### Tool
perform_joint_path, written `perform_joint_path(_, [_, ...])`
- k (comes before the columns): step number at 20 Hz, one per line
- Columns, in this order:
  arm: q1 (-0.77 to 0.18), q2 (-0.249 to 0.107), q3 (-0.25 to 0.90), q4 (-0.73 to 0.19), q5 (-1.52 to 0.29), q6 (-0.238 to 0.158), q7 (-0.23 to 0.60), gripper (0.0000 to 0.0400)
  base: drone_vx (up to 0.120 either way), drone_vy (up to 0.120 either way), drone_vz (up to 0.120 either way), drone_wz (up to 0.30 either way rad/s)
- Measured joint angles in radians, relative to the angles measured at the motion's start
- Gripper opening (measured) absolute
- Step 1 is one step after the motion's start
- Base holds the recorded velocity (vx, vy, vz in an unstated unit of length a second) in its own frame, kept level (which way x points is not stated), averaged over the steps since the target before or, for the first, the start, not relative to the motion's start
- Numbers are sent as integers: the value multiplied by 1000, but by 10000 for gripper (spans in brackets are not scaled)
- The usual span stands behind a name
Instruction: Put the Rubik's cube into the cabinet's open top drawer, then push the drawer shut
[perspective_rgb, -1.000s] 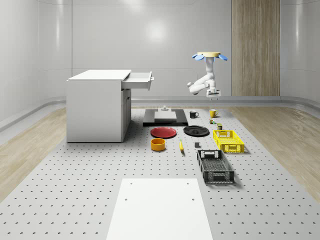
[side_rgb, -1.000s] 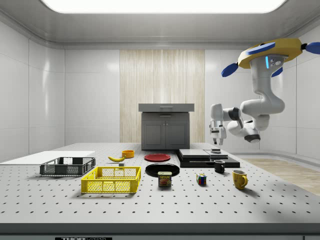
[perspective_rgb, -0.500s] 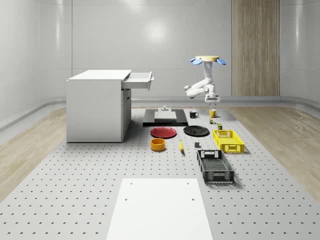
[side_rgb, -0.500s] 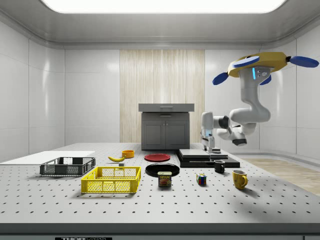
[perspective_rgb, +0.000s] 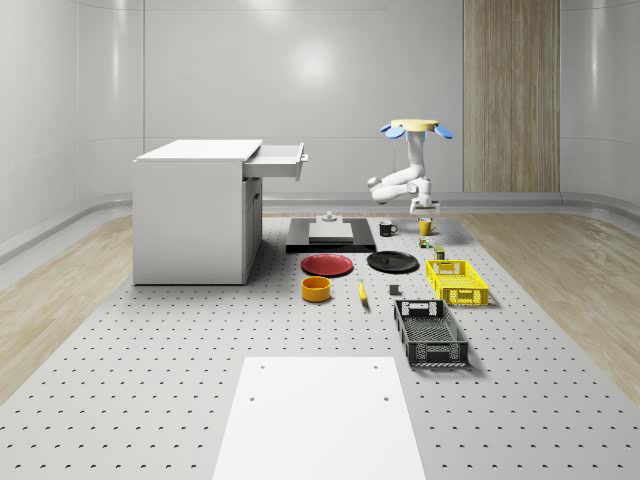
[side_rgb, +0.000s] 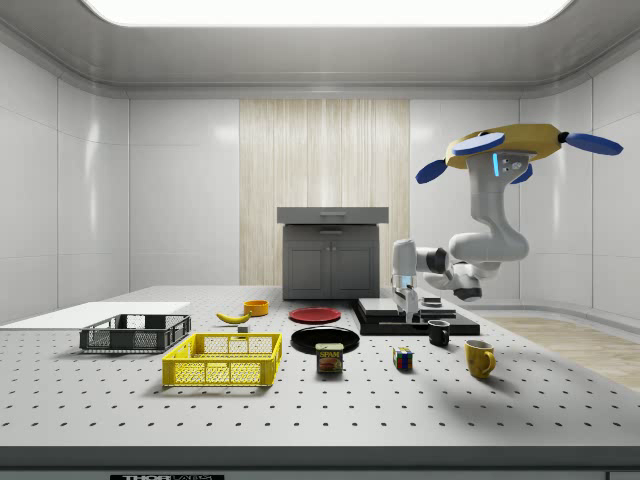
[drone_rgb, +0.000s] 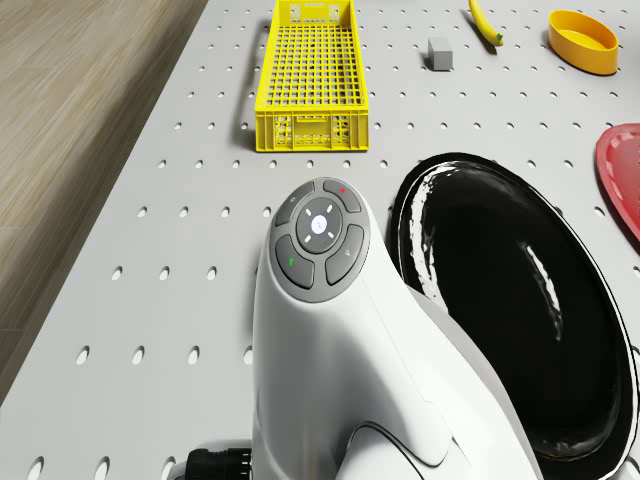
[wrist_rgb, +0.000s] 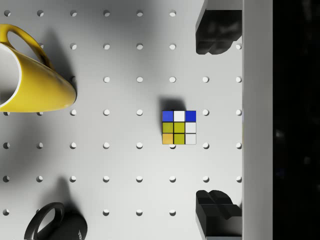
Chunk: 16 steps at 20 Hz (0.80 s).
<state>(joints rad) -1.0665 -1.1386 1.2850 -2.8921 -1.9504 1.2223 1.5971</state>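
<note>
Wrist view looks straight down on the Rubik's cube (wrist_rgb: 179, 127) on the table (wrist_rgb: 120, 200), gripper (wrist_rgb: 215, 120) fingers spread wide above it — the drone (side_rgb: 510, 150) hovers overhead. Descending off-centre risks nudging the cube toward the yellow mug (wrist_rgb: 30, 75).

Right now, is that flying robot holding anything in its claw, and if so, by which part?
Nothing is held. The gripper hangs open above the Rubik's cube, which sits on the table between the fingers, untouched.
</note>
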Motion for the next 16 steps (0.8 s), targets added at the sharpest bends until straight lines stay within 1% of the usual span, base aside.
perform_joint_path(4, [-8,-20,7,1,11,18,7,400,0,0,-120,0])
perform_joint_path(6, [-11,-30,10,2,16,27,11,400,0,-60,-120,0])
perform_joint_path(16, [-27,-78,24,5,40,70,25,400,0,0,-120,0])
